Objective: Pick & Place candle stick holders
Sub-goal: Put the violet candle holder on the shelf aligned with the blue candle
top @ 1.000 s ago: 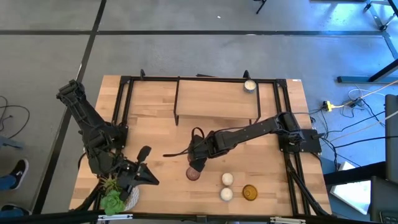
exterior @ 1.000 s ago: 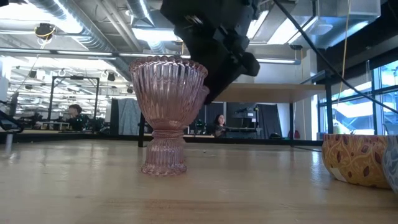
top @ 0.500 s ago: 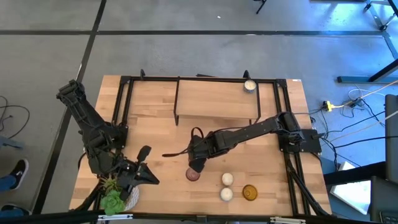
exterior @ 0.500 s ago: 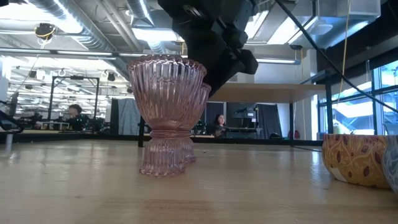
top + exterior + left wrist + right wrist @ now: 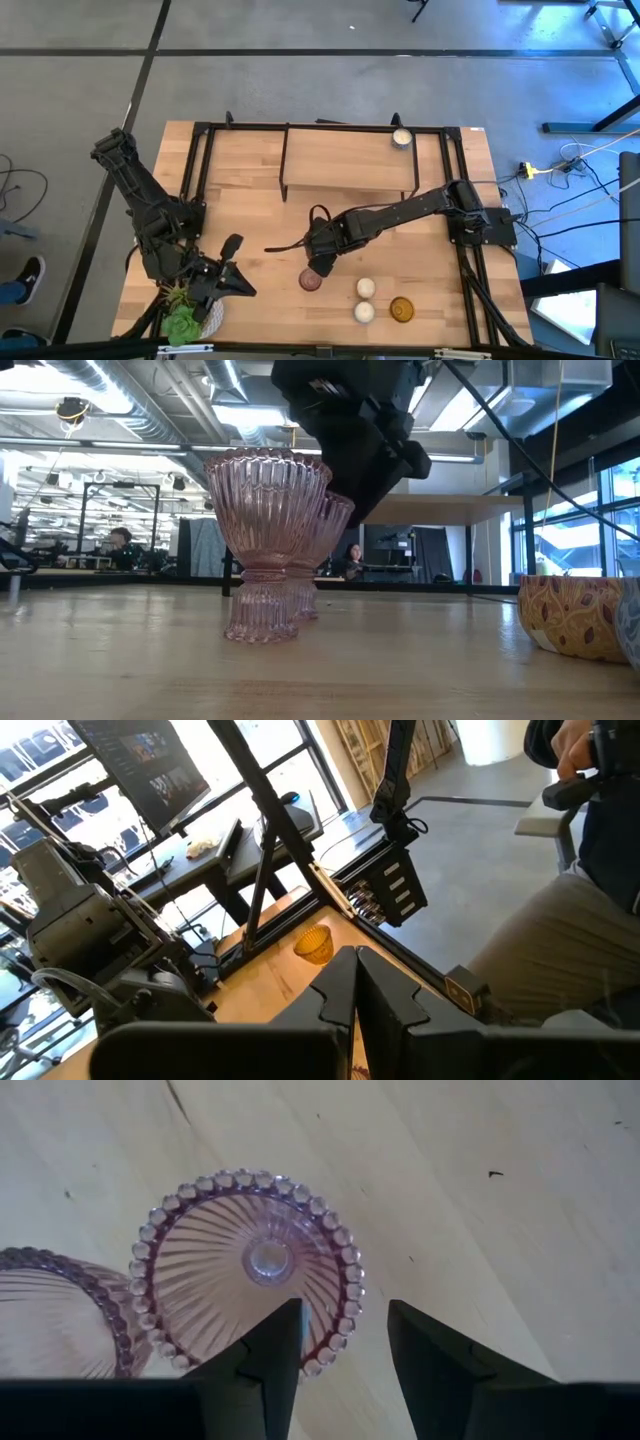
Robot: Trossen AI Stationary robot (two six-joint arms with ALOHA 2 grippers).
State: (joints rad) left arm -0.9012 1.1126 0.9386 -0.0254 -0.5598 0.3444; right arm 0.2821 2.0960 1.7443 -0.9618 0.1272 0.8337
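A: Where is the second pink candle holder (image 5: 250, 1260) now?

B: Just behind the first pink candle holder (image 5: 312, 281), at about 1 o'clock from it. In the last second it slid sideways out from behind the first one in the low view.

A: So it is gripped?

B: Not yet. The right gripper (image 5: 343, 1308) has the beaded rim between its fingers, one inside and one outside, and the cup moved with it. It is not lifted.

A: And the left gripper (image 5: 240, 285)?

B: Clenched and empty, waiting beside the plant (image 5: 185, 320) at 7 o'clock on the table.
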